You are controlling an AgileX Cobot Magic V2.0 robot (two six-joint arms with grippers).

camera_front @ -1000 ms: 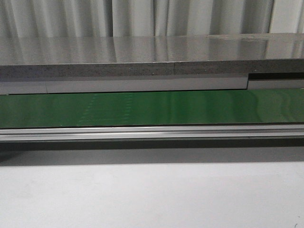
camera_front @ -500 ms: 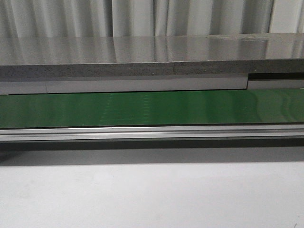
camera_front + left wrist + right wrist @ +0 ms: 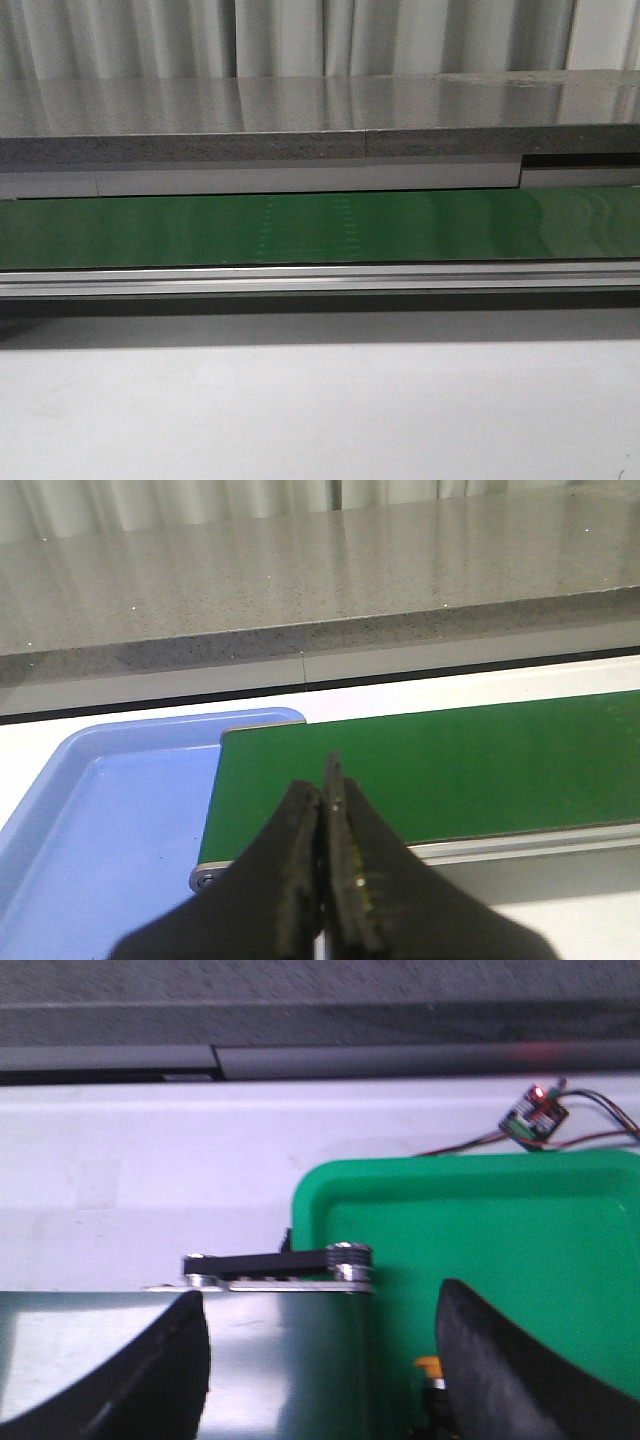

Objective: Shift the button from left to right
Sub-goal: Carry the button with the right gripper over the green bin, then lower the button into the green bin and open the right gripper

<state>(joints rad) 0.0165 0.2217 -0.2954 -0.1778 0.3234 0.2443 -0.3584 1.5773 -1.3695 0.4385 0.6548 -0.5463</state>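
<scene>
No brand, label or readable writing shows in any view. The button (image 3: 429,1368) appears only in the right wrist view, as a small yellow-orange cap over a dark body, lying in the green tray (image 3: 480,1230) close to the tray's wall beside the conveyor's end roller (image 3: 280,1360). It sits at the picture's edge and is partly cut off, just beside one of the gripper's fingers (image 3: 510,1380), so which way it points and how its long axis runs cannot be told.

The right gripper (image 3: 320,1380) is spread wide, its two dark fingers well apart with nothing between them. A small circuit board (image 3: 535,1115) with a red light and wires lies on the white table (image 3: 150,1170) beyond the tray.

The left gripper (image 3: 324,880) has its fingers pressed together, nothing visible between them. It hangs over the end of the green conveyor belt (image 3: 440,770), with a blue tray (image 3: 110,830) just beside that end.

In the front view the belt (image 3: 320,228) runs across, behind an aluminium rail (image 3: 320,280), under a grey stone-like shelf (image 3: 300,115); neither gripper shows there.
</scene>
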